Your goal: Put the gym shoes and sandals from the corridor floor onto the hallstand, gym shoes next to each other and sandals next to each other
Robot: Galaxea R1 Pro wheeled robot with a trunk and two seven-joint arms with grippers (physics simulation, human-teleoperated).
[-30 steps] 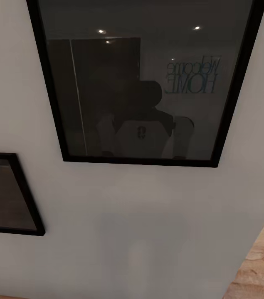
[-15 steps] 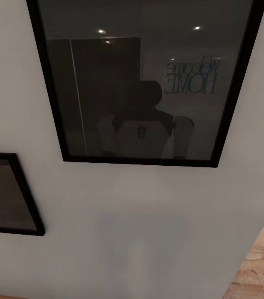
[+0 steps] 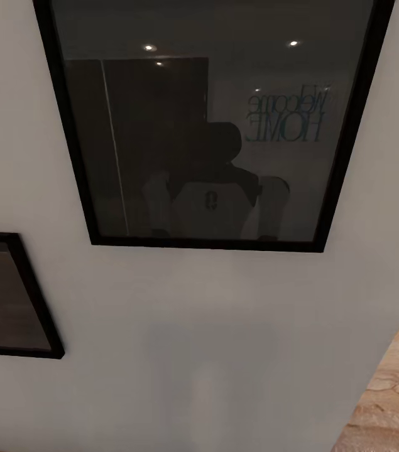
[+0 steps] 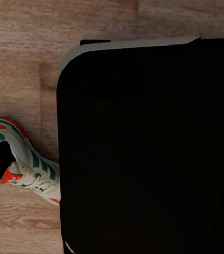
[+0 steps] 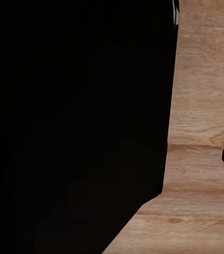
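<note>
Pale grey wall (image 3: pixel 180 339) is faced at close range in the head view. One large black-framed picture (image 3: pixel 212 125) is hung on it; in its dark glass the robot's trunk, ceiling lights and mirrored "Welcome HOME" lettering are reflected. A second black-framed picture (image 3: pixel 10 292) is cut off lower at the left edge. Wood-plank corridor floor (image 3: pixel 391 402) is seen at the lower right corner. One gym shoe (image 4: pixel 29 164), cream with green stripes and red accents, is recorded lying on the floor in the left wrist view, partly hidden behind a large black body (image 4: pixel 149 148). Whether either gripper is released or clenched cannot be told.
</note>
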